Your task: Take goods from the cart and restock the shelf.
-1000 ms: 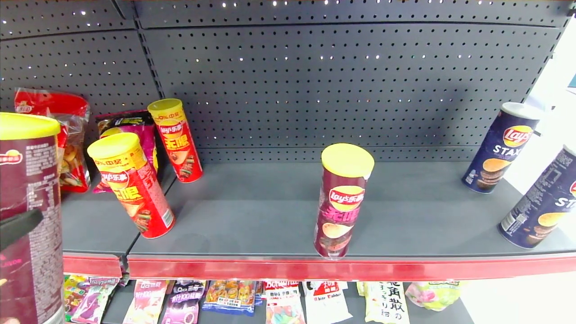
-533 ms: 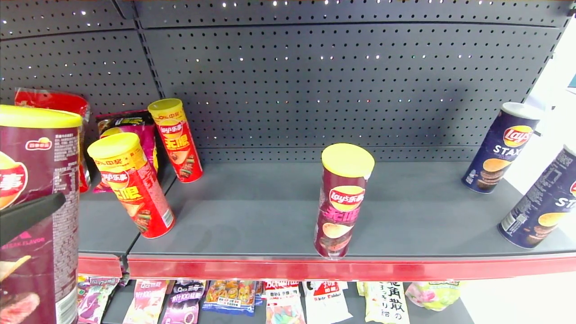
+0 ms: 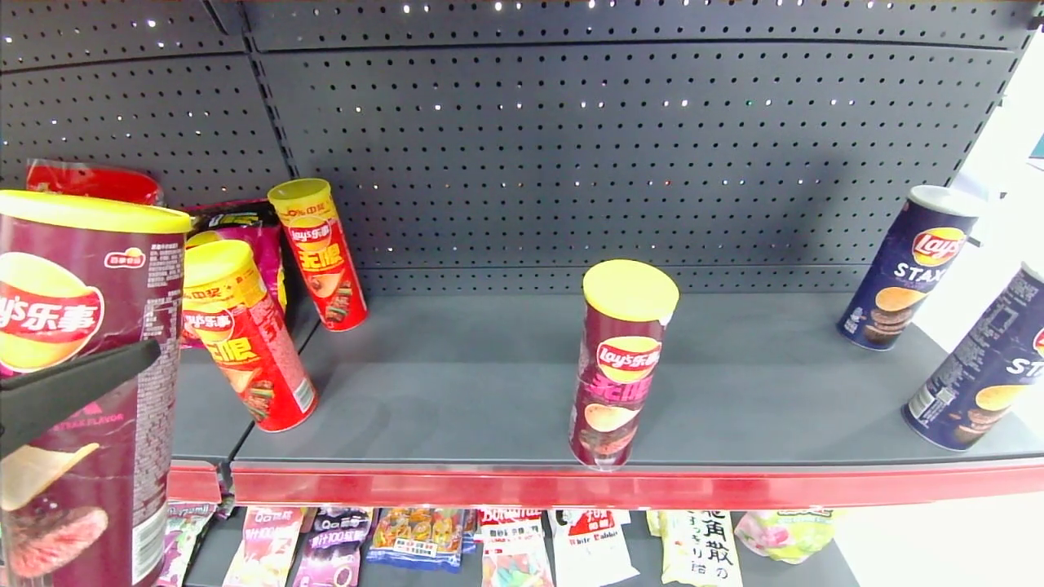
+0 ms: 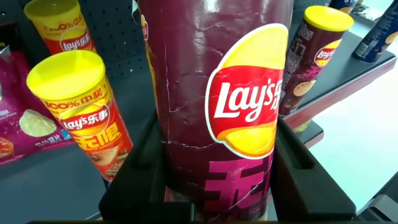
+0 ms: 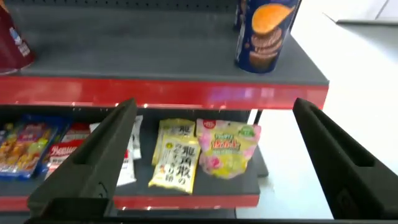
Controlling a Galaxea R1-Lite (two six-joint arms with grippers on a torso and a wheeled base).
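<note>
A grey shelf [image 3: 457, 383] with a red front lip runs along a dark pegboard panel [image 3: 571, 147], and bright white floor shows past its right end. A maroon can [image 3: 621, 363] with a yellow lid stands upright at the front lip, and everything else is placed from it. Well to its left stand two red cans, one near the front [image 3: 241, 334] and one farther back [image 3: 320, 253], with snack bags [image 3: 236, 224] behind them against the panel. Well to its right stand two dark blue cans [image 3: 909, 267] [image 3: 983, 367]. Below it, flat packets [image 3: 522, 546] lie on the lower shelf.

The left gripper [image 4: 217, 165] is far to the left of the standing can, out in front of the shelf lip. Its black fingers [image 3: 73, 391] are clamped on either side of a second maroon can [image 3: 90, 326], held upright and off the shelf. The right gripper [image 5: 214, 155] hangs lower than the standing can and to its right, under the red lip and facing the packets. Its fingers are spread wide with nothing between them.
</note>
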